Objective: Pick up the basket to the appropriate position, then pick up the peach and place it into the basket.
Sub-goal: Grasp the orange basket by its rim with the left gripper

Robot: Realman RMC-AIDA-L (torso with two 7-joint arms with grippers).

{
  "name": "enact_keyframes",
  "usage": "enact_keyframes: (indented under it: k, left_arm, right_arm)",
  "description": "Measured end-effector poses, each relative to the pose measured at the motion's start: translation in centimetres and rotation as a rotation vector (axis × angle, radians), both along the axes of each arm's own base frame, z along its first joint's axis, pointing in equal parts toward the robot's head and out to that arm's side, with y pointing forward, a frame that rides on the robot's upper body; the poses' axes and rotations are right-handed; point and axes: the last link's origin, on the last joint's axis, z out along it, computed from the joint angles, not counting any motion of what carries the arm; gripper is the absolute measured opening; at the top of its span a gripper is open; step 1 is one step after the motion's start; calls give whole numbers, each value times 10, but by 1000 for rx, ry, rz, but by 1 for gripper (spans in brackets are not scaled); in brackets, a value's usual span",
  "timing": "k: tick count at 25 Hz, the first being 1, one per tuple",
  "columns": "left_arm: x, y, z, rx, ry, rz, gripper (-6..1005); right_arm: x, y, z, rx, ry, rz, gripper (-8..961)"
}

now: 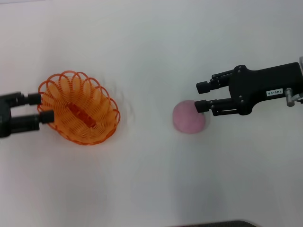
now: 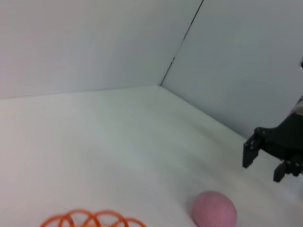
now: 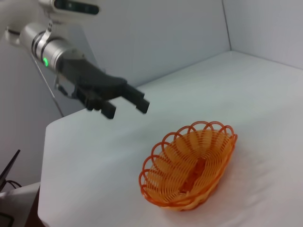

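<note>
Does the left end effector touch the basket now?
Apart. The right wrist view shows the open left end effector raised above the table, with clear space between it and the basket.

Light: bright, even, diffuse, from overhead | Table point(image 1: 151, 56): washed near white, mild glare toward 12 o'clock in head view | Shadows: faint, soft; thin one under basket point(image 1: 79, 107) at 6 o'clock, slight one round peach point(image 1: 189, 117) | Focus: soft throughout; peach edge hazy | Edges: no evident distortion
</note>
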Motion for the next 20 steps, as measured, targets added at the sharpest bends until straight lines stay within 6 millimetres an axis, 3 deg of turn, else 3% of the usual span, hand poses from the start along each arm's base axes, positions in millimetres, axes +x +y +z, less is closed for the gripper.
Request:
enact_keyframes:
  k: [10, 20]
  left_arm:
    - [35, 49, 29, -17, 96, -6, 782]
    - [59, 100, 34, -79, 362, 165, 781]
  right_arm:
    - [-2, 0, -3, 0, 5, 3, 552]
    - [0, -2, -7, 0, 10, 12, 551]
